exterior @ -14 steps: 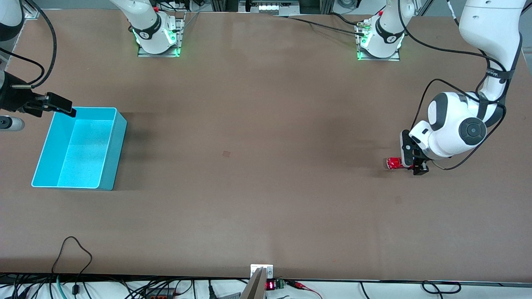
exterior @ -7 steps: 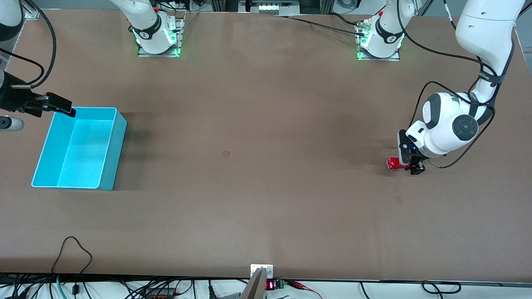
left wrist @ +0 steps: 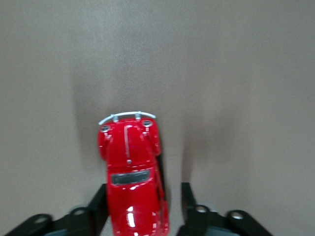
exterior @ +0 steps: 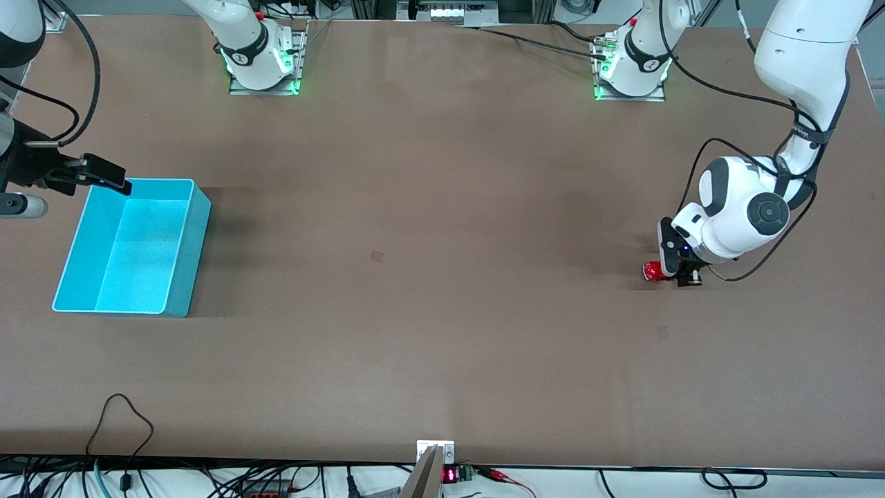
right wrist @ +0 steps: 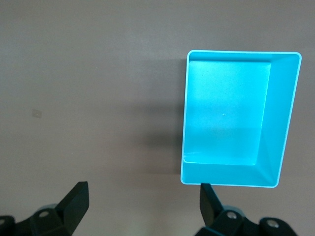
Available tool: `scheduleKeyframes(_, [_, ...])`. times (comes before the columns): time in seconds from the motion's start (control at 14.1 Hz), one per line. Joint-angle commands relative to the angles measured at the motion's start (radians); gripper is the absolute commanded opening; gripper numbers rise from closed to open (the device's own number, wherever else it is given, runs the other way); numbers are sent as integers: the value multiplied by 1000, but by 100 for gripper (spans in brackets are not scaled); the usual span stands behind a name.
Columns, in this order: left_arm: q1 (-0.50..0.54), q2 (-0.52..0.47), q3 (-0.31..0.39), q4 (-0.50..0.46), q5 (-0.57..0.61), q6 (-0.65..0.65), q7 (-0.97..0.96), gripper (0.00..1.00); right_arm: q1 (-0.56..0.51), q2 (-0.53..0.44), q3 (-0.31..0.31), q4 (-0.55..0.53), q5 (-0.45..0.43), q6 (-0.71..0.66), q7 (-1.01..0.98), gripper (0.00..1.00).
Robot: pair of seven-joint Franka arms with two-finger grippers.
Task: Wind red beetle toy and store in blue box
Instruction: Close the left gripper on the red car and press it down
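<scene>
Front view: box [exterior: 131, 245] holds nothing; right gripper [exterior: 104, 176] waits spread above its corner. Left gripper [exterior: 681, 273], fingers parted, straddles the beetle [left wrist: 132, 172].

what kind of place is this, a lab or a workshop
Most likely a robotics lab. Two arms are bolted to a plain brown table with loose cables along its edge, and the only props are a red beetle toy between the left claw fingers and a blue box.
</scene>
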Motion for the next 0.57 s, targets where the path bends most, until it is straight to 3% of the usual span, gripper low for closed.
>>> scheduleKeyframes(0.0, [13, -2, -11, -3, 13, 9, -1, 31, -9, 8, -2, 19, 16, -7, 7, 100])
scheduleKeyframes(0.5, [11, 2, -11, -3, 19, 1, 26, 29, -10, 8, -4, 19, 15, -7, 4, 100])
